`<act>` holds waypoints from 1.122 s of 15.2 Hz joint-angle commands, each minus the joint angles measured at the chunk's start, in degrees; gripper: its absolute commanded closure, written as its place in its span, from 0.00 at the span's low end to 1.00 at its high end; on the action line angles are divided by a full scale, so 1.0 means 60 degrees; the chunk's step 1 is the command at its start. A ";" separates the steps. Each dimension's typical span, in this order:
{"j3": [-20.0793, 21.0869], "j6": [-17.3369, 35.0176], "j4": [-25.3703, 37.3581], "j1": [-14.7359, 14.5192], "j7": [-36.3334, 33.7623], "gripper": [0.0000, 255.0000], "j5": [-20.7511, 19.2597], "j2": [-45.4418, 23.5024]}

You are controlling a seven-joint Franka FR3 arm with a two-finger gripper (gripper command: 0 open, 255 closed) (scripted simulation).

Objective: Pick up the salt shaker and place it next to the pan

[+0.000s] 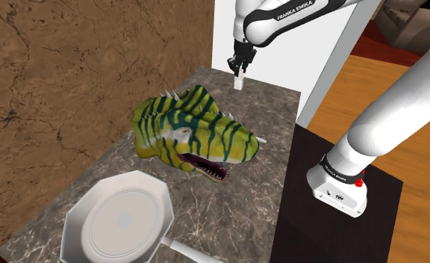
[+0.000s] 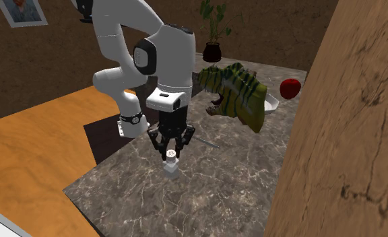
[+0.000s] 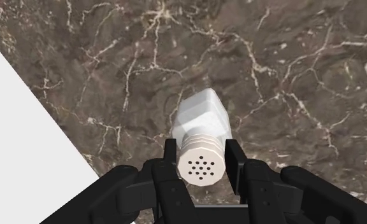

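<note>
Trouble is most likely to come from the biggest thing on the marble desk [image 1: 277, 112]: the green-and-yellow striped dinosaur head [image 1: 195, 134]. It lies across the middle, between the far end where the hand [image 1: 241, 69] works and the near end where the pale eight-sided pan [image 1: 124, 220] sits. A low, straight carry toward the pan would probably drive the salt shaker [image 3: 204, 118] or the fingers into the head's spiked crest. The route therefore seems to need height, or a swing round the side nearer the stand [image 1: 333, 217]. The pan's handle [image 1: 187, 250] points toward the shoulder view's lower right, so a set-down on that side could land on it or nudge the pan. The salt shaker, drawn white, is roughly upright at the far end of the desk, close to a white wall panel [image 1: 273, 45]. The hand's two fingers are clamped on its round, perforated cap. Whether its base rests on the desk or hangs just above it cannot be told. The grip is narrow and high, with the whole body below it, so a quick turn might let the salt shaker swing or slip out. A brown wall [image 1: 57, 75] runs along the desk's other side and limits any detour that way. In the second exterior view a potted plant [image 2: 213, 34] and a red round thing [image 2: 291, 87] lie beyond the dinosaur head, well apart from the hand and likely out of the way.
</note>
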State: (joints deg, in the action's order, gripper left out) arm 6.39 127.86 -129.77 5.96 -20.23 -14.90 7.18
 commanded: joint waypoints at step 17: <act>-0.0006 -0.2259 0.1664 -0.0071 0.0619 1.00 0.0409 0.0654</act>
State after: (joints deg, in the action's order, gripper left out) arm 6.35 115.13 -120.49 5.55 -16.70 -12.54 11.00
